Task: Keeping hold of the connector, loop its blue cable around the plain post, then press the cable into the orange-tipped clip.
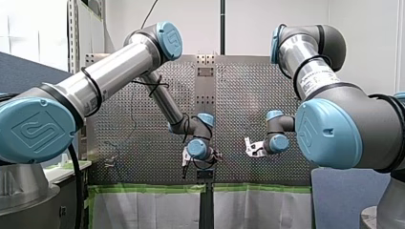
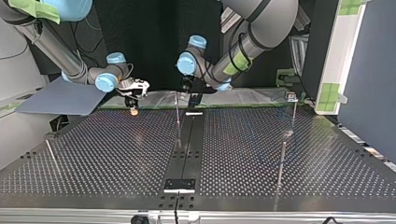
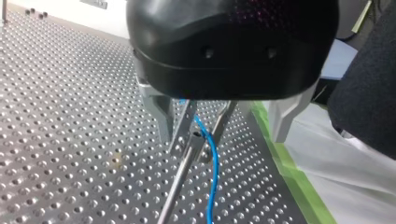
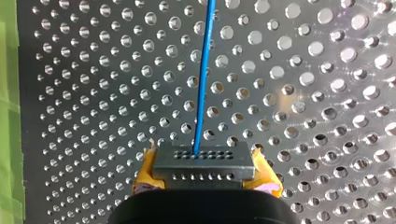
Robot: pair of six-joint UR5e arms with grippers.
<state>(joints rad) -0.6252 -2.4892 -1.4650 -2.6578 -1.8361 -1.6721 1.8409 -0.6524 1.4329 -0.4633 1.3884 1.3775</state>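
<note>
Between my right gripper's (image 4: 204,174) yellow pads (image 4: 145,173) sits a boxy grey connector (image 4: 204,158).

The room is evenly and softly lit, and the white wall (image 1: 286,24) in the front view is nearly washed out. In the top view the bench (image 2: 116,154) gleams dully against a black backdrop (image 2: 154,37). In the left wrist view the left pincer (image 3: 191,151) has a dark, blurred body close up. In the right wrist view the connector (image 4: 201,161) is crisp, and glare spots dot the bench beside it.
</note>
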